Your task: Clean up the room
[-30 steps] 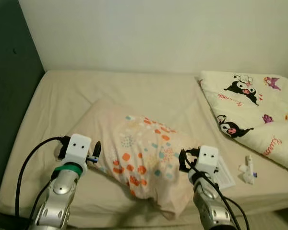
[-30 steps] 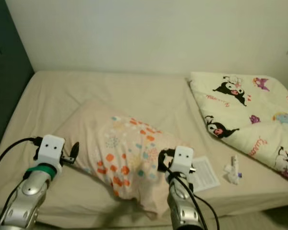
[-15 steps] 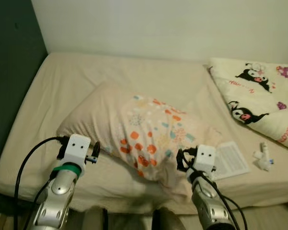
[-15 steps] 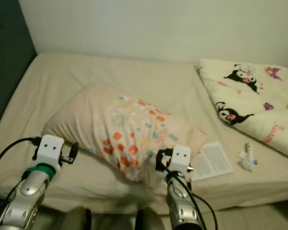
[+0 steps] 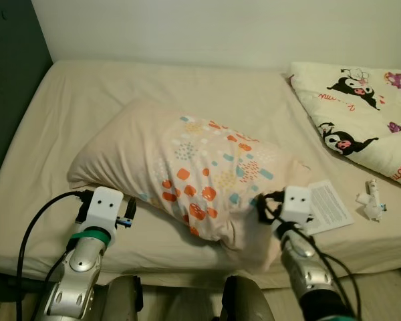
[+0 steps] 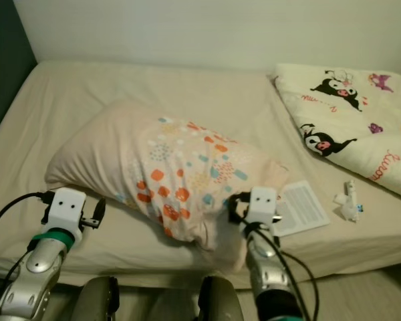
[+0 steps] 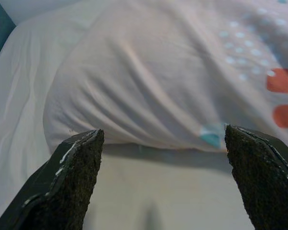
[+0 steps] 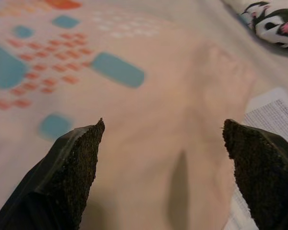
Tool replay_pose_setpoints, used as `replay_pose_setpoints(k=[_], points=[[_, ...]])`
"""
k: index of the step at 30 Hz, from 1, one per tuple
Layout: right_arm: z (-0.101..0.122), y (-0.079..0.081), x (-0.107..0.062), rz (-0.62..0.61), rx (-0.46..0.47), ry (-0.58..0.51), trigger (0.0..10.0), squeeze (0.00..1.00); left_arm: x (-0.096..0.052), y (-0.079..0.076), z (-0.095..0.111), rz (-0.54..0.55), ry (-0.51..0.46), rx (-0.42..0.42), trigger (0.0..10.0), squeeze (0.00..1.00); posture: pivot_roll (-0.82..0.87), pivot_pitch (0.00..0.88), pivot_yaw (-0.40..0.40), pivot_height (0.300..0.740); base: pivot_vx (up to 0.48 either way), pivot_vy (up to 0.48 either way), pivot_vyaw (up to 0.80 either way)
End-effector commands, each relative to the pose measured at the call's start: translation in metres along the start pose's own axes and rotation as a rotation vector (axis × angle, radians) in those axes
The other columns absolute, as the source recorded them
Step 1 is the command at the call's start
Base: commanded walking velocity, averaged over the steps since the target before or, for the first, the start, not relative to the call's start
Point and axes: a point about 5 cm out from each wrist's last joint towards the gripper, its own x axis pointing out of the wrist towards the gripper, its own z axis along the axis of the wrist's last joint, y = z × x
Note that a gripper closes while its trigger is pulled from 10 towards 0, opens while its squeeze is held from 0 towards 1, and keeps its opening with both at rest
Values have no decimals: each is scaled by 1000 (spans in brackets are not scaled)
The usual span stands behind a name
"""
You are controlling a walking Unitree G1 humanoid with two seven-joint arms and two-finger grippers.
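Since one second ago the pillow [image 5: 187, 174] has stayed where it was on the bed [image 5: 73, 114], its near right corner drooping beside the right gripper [image 8: 163, 167], while the head camera has tilted downward. The pillow is soft, plump and creased, pale pink fabric printed with orange and teal patches, lying diagonally across the middle of the mattress. The left gripper [image 7: 158, 177] hovers just off the pillow's near left edge, fingers [image 7: 72, 182] spread wide and grasping nothing; bare beige sheet lies between them. The right gripper is likewise spread and empty, fingertips [image 8: 72, 167] facing the pillow's corner. A flat printed paper sheet [image 5: 331, 206] rests just right of that corner, and a small white crumpled object [image 5: 373, 204] lies farther right near the bed's edge. A folded cartoon-print blanket [image 5: 361, 114] occupies the far right. Open sheet extends along the far and left margins.
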Motion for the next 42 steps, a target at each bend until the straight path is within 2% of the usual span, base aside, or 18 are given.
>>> replay_pose_setpoints(k=[1,4,5,9,10,17,18,22,23,27,30,32,33,34,35,36,38,42], points=[[0,-23,7,-73,-34,46,10000,0,0,11,-3,47,4,20,10000,0,170,43,-63,595,0,0,0],[2,-32,10,-102,-57,63,10000,0,0,15,-2,65,2,25,10000,0,170,43,-63,595,0,0,0],[1,-45,15,-147,-128,129,10000,0,1,25,1,85,-7,45,10000,0,177,53,-55,595,0,0,0],[-7,-51,15,-158,-172,197,10000,0,3,31,5,85,-19,69,10000,0,197,55,-51,595,0,0,0],[-10,-52,15,-157,-178,218,0,0,3,34,8,83,-30,77,10000,0,205,59,-51,595,0,0,0],[-19,-56,12,-200,-159,261,0,0,0,47,22,86,-77,84,10000,0,228,88,-26,595,0,0,0],[-22,-56,11,-210,-166,274,4157,0,1,48,24,84,-85,86,10000,0,229,86,-22,595,0,0,0],[-26,-51,10,-206,-166,291,4471,0,2,51,26,81,-92,90,10000,0,221,85,-10,595,0,0,0],[-30,-36,10,-121,-175,314,10000,0,5,53,28,82,-92,91,10000,0,215,78,-7,595,0,0,0],[-37,12,9,143,-238,352,10000,0,14,58,33,94,-98,105,10000,0,211,67,-6,595,0,0,0],[-37,12,9,143,-238,352,10000,0,14,58,33,94,-98,105,10000,0,211,67,-6,595,0,0,0],[-39,26,7,215,-260,362,10000,0,17,59,35,97,-104,108,10000,0,211,65,-5,595,0,0,0],[-36,55,5,360,-282,357,10000,0,21,60,40,101,-115,108,10000,0,206,66,-3,595,0,0,0],[-36,55,5,360,-282,357,10000,0,21,60,40,101,-115,108,10000,0,206,66,-3,595,0,0,0],[-32,85,-1,528,-302,349,10000,0,25,61,44,107,-125,109,10000,0,210,74,-2,595,0,0,0],[-32,85,-1,528,-302,349,10000,0,25,61,44,107,-125,109,10000,0,210,74,-2,595,0,0,0],[-14,142,-17,866,-254,316,10000,0,27,65,52,120,-148,111,10000,0,214,72,-4,595,0,0,0],[10,173,-34,1093,-153,277,10000,0,27,72,57,146,-173,109,10000,0,214,72,-4,595,0,0,0]])
